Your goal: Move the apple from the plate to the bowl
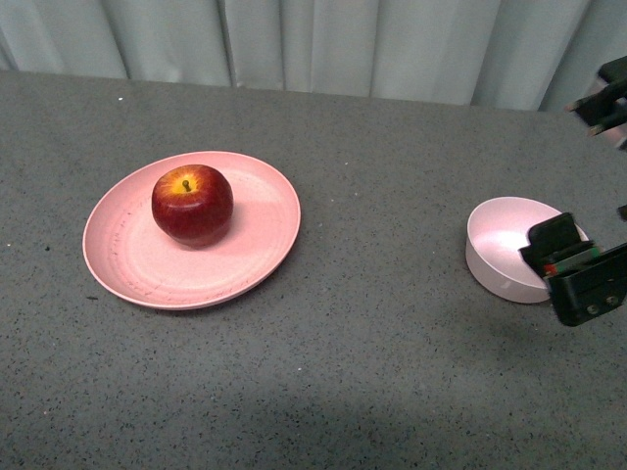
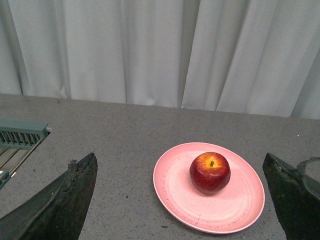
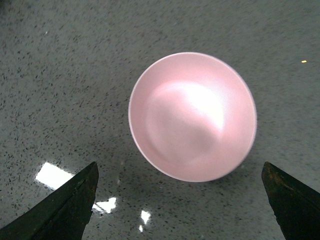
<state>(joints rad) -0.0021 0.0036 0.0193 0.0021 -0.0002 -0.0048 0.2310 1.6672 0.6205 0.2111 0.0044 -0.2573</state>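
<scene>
Dark-red apple (image 1: 192, 204) seen on the salmon plate (image 1: 147, 269) — pale bowl (image 1: 500, 235) empty.
Spread jaws are shown by the wrist views — left gripper (image 2: 180, 159) open toward the plate, right gripper (image 3: 179, 169) open over the bowl.

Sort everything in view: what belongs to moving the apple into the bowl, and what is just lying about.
Belongs to the job:
apple, sitting on the plate
plate
bowl, empty
left tool and right tool, both open

Just there:
grey table
pale curtain behind it
grey slatted thing, seen only in the left wrist view
</scene>
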